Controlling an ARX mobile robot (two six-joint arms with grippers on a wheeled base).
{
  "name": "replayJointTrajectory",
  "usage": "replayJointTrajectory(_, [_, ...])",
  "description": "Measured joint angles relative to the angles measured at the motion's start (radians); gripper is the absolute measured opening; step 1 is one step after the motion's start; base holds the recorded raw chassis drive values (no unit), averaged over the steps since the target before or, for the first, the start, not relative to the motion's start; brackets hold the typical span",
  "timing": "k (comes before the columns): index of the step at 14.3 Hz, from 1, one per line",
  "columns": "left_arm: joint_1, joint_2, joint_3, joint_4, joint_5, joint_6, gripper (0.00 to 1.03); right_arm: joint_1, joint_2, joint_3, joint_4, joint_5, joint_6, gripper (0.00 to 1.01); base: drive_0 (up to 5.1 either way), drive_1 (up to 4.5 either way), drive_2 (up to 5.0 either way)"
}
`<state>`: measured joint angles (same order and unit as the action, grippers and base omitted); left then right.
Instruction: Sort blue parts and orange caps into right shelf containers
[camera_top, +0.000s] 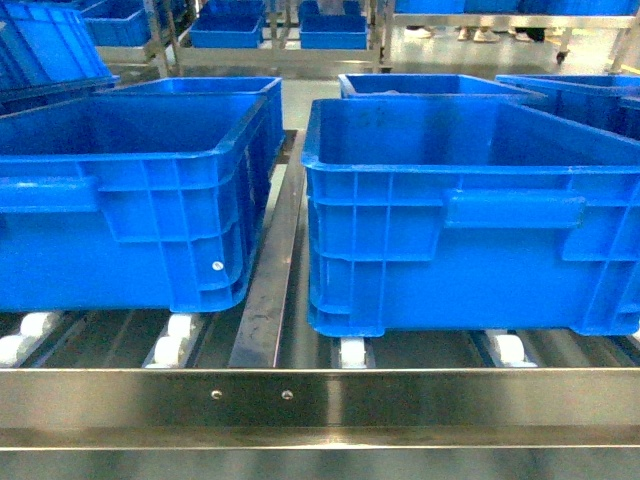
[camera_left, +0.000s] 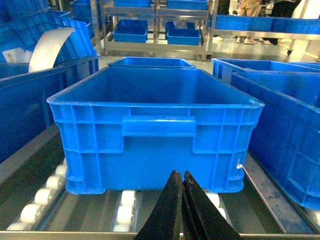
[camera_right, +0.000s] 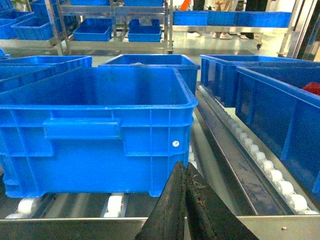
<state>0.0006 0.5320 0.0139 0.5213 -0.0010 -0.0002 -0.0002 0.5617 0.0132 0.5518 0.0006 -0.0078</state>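
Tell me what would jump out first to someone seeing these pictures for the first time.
Two large bright-blue bins dominate the head view, the left bin and the right bin, side by side on white rollers with a steel rail between them. Each wrist view shows black fingers pressed together at its bottom edge, the left gripper and the right gripper, both empty. More blue bins sit on racks behind.
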Motion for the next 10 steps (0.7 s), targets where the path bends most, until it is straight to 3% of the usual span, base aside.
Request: replayJointTrajectory(10, [0.000, -0.305, 0.000, -0.291, 0.000, 0.000, 0.02, 0.000, -0.316, 0.000, -0.303, 0.000, 0.000, 0.02, 0.0, 0.00, 0.0])
